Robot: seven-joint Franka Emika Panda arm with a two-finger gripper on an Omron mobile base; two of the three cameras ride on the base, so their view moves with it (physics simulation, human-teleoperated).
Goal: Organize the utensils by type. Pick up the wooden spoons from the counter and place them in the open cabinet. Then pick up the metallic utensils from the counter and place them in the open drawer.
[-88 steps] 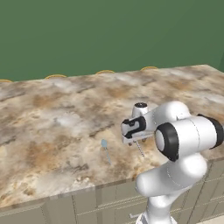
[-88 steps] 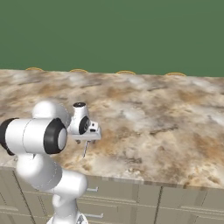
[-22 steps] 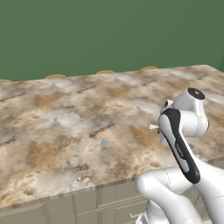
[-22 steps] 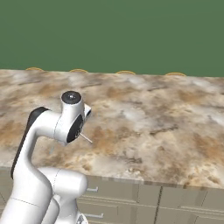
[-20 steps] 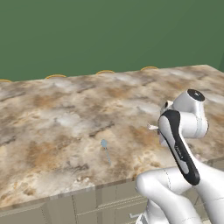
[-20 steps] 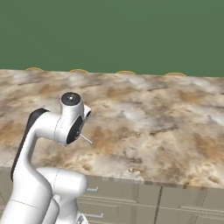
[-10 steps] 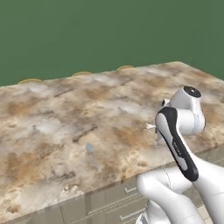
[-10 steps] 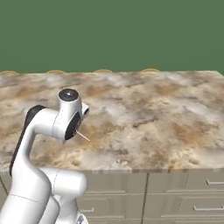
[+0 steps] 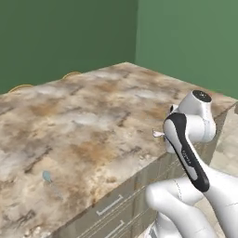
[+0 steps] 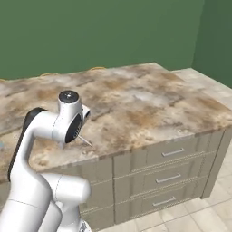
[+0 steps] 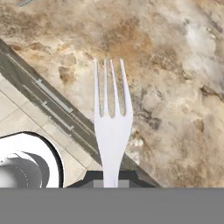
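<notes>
Jaws clamped on fork (image 11: 112, 131): in hand view the handle runs up from between the dark fingertips (image 11: 94, 178) at bottom edge, four tines pointing away from the hand, held over the tabletop (image 11: 175, 87) near its front edge. Drawer fronts with bar handles cross the left of that view, floor tiles beyond.

Left base view: arm (image 9: 186, 148) folded over the right front part of the tabletop (image 9: 93, 107), wrist raised. A thin pale bit sticks out left of the wrist, likely the fork (image 9: 158, 134), too small to be sure. Small silver spoon (image 9: 50, 180) with bluish bowl lies flat on the tabletop near the front edge, well left of the arm, bowl toward the back, handle toward the front. Two orange-rimmed things at the far back edge, too small to tell what they are. Drawer fronts (image 9: 111, 204) below the front edge look shut.

Right base view: arm (image 10: 54, 131) at left, fork (image 10: 84, 140) pokes out down-right from the wrist, above the tabletop (image 10: 149, 104) front edge, not touching it. Three stacked drawer fronts (image 10: 167, 174) with grey bar handles under the right end, all shut. Green wall behind, tiled floor at right.
</notes>
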